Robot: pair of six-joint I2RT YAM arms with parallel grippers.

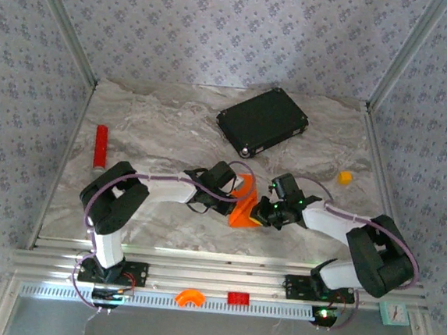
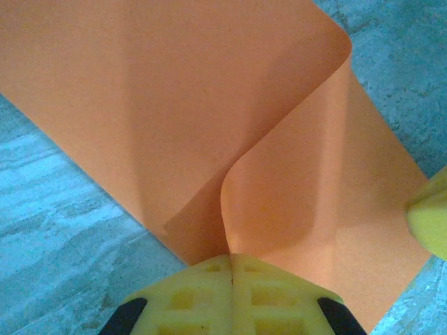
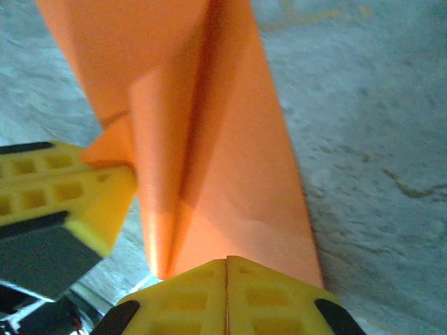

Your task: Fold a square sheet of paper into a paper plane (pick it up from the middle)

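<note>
The square sheet of paper (image 1: 245,210), bright orange, lies on the marble table under my two grippers, bent and creased lengthwise. My left gripper (image 1: 235,194) is shut on it: in the left wrist view a curled fold of the sheet (image 2: 209,125) runs straight into the closed yellow fingertips (image 2: 231,259). My right gripper (image 1: 266,213) is shut but holds nothing, its closed tips (image 3: 226,264) over the sheet. The two grippers are close together. The left gripper's finger (image 3: 77,199) appears in the right wrist view, touching the paper's edge.
A black flat case (image 1: 263,122) lies at the back of the table. A red cylinder (image 1: 100,146) lies at the left and a small orange-yellow lump (image 1: 345,177) at the right. Small orange (image 1: 190,297) and red (image 1: 237,298) pieces sit on the front rail.
</note>
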